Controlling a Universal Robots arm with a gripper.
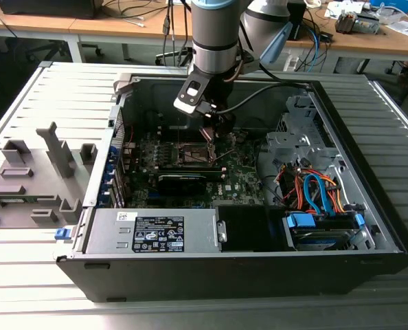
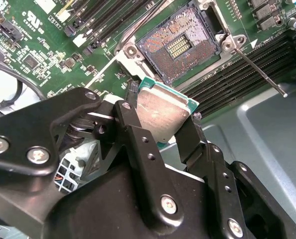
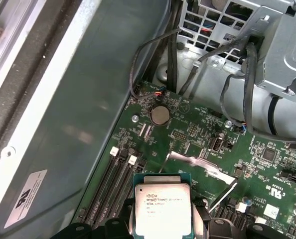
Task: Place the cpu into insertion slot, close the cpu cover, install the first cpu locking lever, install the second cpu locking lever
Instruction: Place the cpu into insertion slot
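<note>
My gripper (image 2: 163,130) is shut on the cpu (image 2: 161,113), a small square chip with a silver top and green edge, held by two opposite sides between black fingers (image 2: 132,117). The chip hangs tilted just above the motherboard, a short way off the insertion slot (image 2: 182,46), whose dark pin field lies bare inside its silver rim. Two thin locking levers (image 2: 260,70) stick out unlatched from the socket corners. In the first wrist view the cpu (image 3: 163,208) shows face-on, with a raised silver plate (image 3: 200,163), seemingly the open cpu cover, beyond it. The exterior view has the gripper (image 1: 214,139) over the insertion slot (image 1: 192,152).
The open computer case (image 1: 369,172) lies on a slatted table. Black memory slots (image 2: 247,74) flank the socket. A black graphics card (image 1: 181,180), the power supply (image 1: 156,230), a drive cage (image 3: 282,45) and orange and blue cables (image 1: 314,189) crowd the case. Grey fixtures (image 1: 32,175) stand at the exterior view's left.
</note>
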